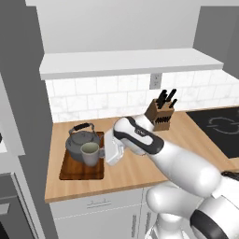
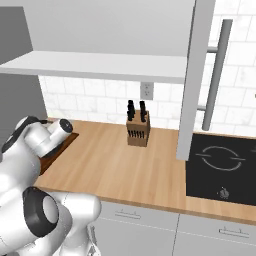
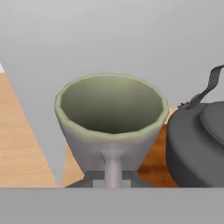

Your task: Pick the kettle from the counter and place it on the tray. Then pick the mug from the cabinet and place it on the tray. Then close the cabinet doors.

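The grey-green mug [image 3: 111,116] is upright, and my gripper [image 3: 113,177] is shut on its side handle. From the left base the mug [image 1: 90,154] is over the front part of the dark brown tray [image 1: 70,173], close in front of the dark grey kettle [image 1: 82,139], with my gripper [image 1: 103,153] at its right. Whether the mug's base touches the tray I cannot tell. The kettle [image 3: 197,144] stands on the tray just behind and a little left of the mug. The right cabinet door [image 2: 192,80] stands open, its bar handle [image 2: 216,75] showing. The cabinet's underside [image 1: 130,63] runs above the counter [image 1: 135,168].
A knife block [image 1: 161,114] stands at the back of the counter, right of my arm. The black hob [image 2: 225,165] lies at the far right. A tall grey panel [image 1: 23,93] rises left of the tray. A wall socket [image 1: 155,80] sits in the white tiles.
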